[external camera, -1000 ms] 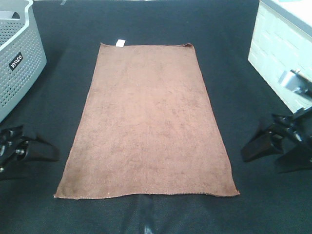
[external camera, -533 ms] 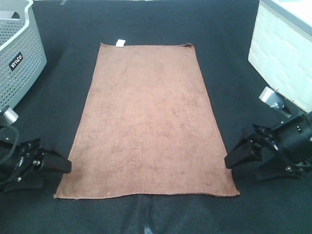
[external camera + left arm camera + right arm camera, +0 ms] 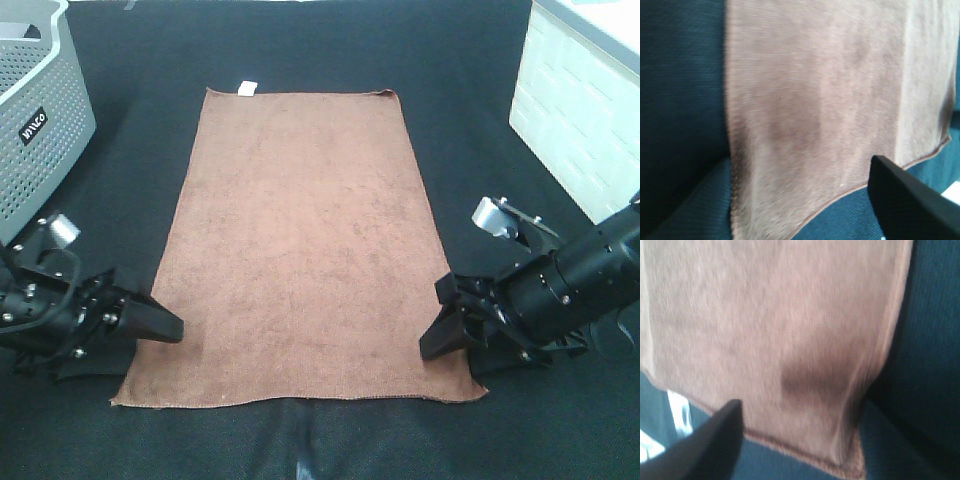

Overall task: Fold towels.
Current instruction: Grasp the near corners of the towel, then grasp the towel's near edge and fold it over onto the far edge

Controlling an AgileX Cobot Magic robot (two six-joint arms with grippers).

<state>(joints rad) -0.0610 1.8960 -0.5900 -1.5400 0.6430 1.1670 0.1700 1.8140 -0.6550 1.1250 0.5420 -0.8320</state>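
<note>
One brown towel (image 3: 305,250) lies lengthwise front-to-back on the tabletop (image 3: 470,100), tag (image 3: 247,88) farthest; left pincer (image 3: 150,345) and right pincer (image 3: 440,320), both released, flank its near corners

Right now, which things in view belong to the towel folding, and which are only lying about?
Part of the job:
- brown towel, spread flat
- left end effector, open, at the towel's near left corner
- right end effector, open, at its near right corner

Just lying about:
- grey basket, far left
- white brick-patterned box, far right
</note>
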